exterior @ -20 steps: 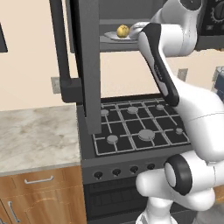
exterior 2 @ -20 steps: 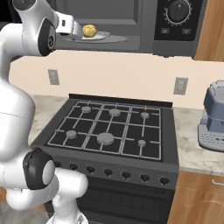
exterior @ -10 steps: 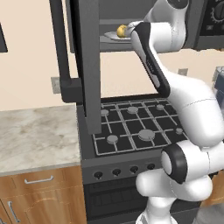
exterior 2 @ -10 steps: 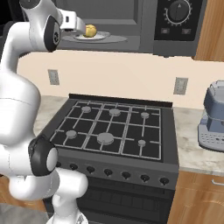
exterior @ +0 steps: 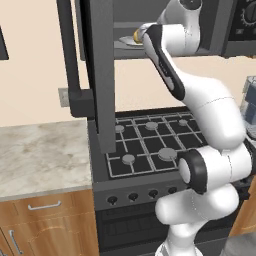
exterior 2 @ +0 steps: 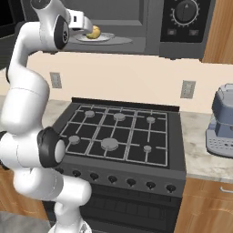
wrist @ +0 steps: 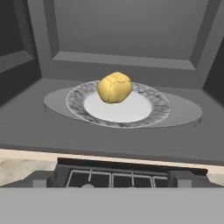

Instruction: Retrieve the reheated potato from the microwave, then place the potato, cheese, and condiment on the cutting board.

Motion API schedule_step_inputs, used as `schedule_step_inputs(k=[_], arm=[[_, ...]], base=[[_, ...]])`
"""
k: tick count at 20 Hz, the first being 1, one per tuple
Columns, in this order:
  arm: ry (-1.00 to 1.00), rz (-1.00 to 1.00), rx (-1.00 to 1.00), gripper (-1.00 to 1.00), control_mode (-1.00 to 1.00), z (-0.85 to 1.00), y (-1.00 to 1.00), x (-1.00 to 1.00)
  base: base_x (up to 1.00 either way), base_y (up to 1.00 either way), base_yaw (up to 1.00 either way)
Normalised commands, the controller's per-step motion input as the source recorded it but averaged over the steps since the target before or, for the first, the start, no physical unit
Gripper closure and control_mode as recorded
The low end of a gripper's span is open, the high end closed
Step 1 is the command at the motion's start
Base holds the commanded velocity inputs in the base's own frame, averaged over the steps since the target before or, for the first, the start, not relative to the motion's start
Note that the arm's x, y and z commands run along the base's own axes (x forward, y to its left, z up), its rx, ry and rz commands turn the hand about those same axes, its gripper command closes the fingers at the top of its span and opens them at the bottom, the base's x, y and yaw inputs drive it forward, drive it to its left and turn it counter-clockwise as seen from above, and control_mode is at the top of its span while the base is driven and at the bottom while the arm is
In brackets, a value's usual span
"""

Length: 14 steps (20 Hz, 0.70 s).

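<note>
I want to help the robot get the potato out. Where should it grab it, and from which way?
Probably around the middle of the potato, one of the jaws on each rounded side. It sits alone on the plate inside the open microwave, with walls beside and behind it. So coming straight in through the open front, level and just above the plate, looks best.

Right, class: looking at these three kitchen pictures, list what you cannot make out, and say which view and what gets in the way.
- Small yellowish oval potato: in the left base view the white arm covers most of it.
- Gripper: in the right base view its fingertips are too small to separate.
- Large black microwave: top cut off by the right base view's upper edge.
- Grey coffee machine: cut off by the right edge there.
</note>
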Motion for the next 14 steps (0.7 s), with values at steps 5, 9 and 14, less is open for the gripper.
schedule_step_inputs(k=[5, 9, 14], arm=[[-0.01, -0.02, 0.00, -1.00, -1.00, 0.00, 0.09, 0.51], [0.00, -0.04, 0.00, -1.00, -1.00, 0.00, 0.07, 0.56], [0.00, -0.02, 0.00, -1.00, -1.00, -0.01, 0.01, 0.51]], base=[[0.00, 0.00, 0.00], [0.00, 0.00, 0.00], [0.00, 0.00, 0.00]])
